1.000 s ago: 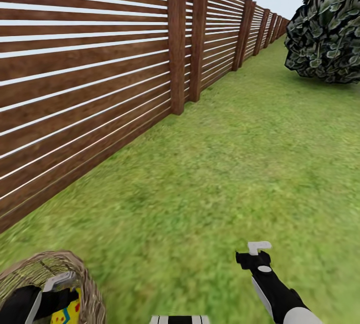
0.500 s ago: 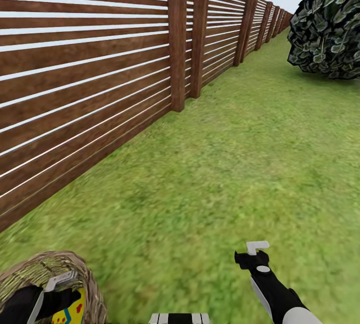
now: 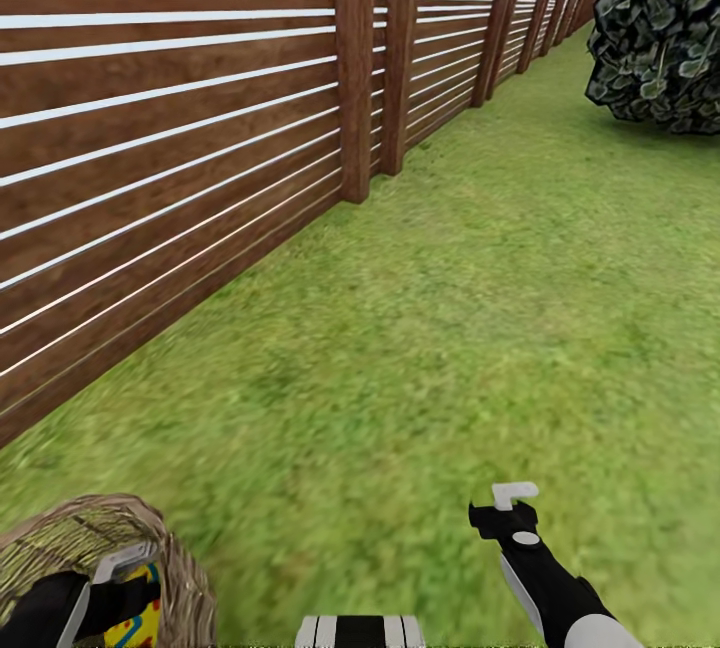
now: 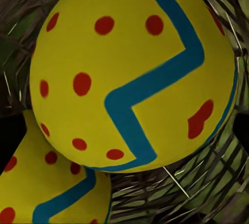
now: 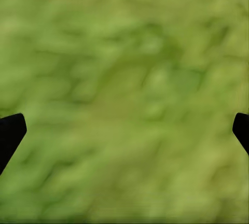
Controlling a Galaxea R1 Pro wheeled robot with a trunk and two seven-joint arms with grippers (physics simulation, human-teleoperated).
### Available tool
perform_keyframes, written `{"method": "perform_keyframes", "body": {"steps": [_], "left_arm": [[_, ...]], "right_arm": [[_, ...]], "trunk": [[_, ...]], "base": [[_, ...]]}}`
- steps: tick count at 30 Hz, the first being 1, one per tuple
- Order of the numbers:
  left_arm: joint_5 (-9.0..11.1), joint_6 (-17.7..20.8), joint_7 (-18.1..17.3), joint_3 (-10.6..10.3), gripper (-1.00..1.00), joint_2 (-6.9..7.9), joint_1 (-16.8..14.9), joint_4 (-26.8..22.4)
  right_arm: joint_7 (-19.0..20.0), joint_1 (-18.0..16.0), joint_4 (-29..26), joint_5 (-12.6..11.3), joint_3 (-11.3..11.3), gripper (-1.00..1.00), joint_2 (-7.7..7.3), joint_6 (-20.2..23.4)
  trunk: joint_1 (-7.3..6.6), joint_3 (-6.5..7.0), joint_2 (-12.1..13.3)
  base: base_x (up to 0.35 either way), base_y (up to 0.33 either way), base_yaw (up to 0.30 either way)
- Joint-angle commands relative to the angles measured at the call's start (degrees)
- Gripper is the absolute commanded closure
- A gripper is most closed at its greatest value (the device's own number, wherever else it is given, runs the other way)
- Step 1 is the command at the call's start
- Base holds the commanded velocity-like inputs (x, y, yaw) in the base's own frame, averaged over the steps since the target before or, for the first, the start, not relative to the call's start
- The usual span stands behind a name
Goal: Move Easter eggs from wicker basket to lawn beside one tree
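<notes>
The wicker basket (image 3: 60,528) sits at the lower left of the head view, with my left gripper (image 3: 125,563) reaching over its rim and open inside it. A yellow Easter egg (image 3: 140,618) with red dots shows inside. The left wrist view looks down into the basket weave (image 4: 199,193) at one large egg (image 4: 129,73) lying on a second egg (image 4: 46,193). My right gripper (image 3: 517,495) hangs open over the bare lawn (image 3: 450,308), and its dark fingertips (image 5: 10,130) stand far apart over grass (image 5: 124,79). No slim-trunked tree is in view.
A brown slatted fence (image 3: 180,128) runs along the left side into the distance, with thick posts (image 3: 355,68). A dark leafy bush (image 3: 660,38) stands at the far right. Open grass stretches ahead between them.
The camera has moved: the fence and bush have shifted up and to the right. The basket and both arms keep their places in the picture.
</notes>
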Motion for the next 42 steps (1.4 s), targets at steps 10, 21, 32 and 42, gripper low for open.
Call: {"method": "perform_keyframes", "body": {"steps": [10,21,32,42], "left_arm": [[-0.5,0.2,-0.5,0.3,-1.0,-0.03,0.0,-0.1],[-0.5,0.1,-0.5,0.3,-1.0,-0.14,0.0,-0.1],[-0.5,-2.1,-0.5,0.3,1.0,-0.12,0.0,-0.1],[-0.5,-2.1,-0.6,0.3,1.0,-0.18,0.0,0.0]], "right_arm": [[-0.3,0.0,-0.1,0.4,0.2,-1.0,-0.02,0.4],[-0.2,0.0,-0.1,0.4,0.2,-1.0,0.06,0.4],[-0.2,0.0,0.4,0.4,0.2,-1.0,0.06,0.4],[-0.2,0.0,0.8,0.4,1.3,-1.0,0.06,0.4]], "trunk": [[0.19,-1.82,-0.1],[0.19,-1.82,-0.1],[0.19,-1.82,-0.1],[0.19,-1.82,-0.1]], "base": [[0.0,0.0,0.0],[0.0,0.0,0.0],[0.0,0.0,0.0],[0.0,0.0,0.0]]}}
